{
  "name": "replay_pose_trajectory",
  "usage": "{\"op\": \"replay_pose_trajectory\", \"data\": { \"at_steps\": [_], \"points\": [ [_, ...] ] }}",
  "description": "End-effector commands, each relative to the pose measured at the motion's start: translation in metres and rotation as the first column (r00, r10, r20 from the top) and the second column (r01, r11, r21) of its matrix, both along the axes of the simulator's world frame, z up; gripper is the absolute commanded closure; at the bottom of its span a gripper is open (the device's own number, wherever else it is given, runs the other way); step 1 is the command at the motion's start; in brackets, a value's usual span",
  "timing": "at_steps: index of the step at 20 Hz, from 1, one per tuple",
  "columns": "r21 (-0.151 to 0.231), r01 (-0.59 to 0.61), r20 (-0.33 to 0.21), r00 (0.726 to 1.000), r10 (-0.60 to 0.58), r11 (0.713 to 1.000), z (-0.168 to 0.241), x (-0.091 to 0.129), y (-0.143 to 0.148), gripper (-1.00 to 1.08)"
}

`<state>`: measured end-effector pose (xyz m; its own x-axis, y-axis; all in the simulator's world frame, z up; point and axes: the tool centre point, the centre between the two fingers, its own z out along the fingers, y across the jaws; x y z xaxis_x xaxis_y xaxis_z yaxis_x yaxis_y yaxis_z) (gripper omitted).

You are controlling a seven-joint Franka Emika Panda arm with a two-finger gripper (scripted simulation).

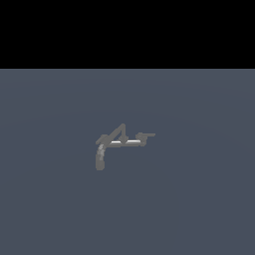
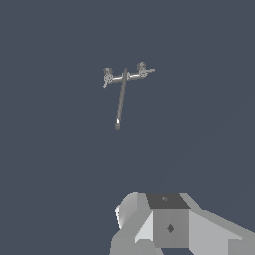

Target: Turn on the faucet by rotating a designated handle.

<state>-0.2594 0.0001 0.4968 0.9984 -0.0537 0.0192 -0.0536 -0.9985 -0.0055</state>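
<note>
The faucet is small and grey and stands alone in the middle of the floor in the exterior view. Its curved spout droops toward the exterior view's left. A thin bright bar runs along it. The handle, a small T-shaped knob, stands at the bar's right end. The spout's peak rises near the middle. In the wrist view the faucet shows far off, seen from above, with its spout. Only part of my gripper shows, well away from the faucet. Its jaws are not clear.
The faucet stands on a flat blue-grey floor. Beyond the floor's far edge the exterior view is black. No arm shows in the exterior view.
</note>
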Motion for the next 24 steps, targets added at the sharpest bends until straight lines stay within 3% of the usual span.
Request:
{"op": "replay_pose_trajectory", "data": {
  "at_steps": [1,15,24],
  "points": [
    [0.0,0.0,0.0,1.0,0.0,1.0,0.0,0.0,0.0,1.08],
    [0.002,0.121,-0.002,0.993,-0.121,0.993,-0.036,0.025,0.013,1.08],
    [0.004,0.312,-0.005,0.95,-0.312,0.95,-0.095,0.07,0.027,1.08]
  ]
}}
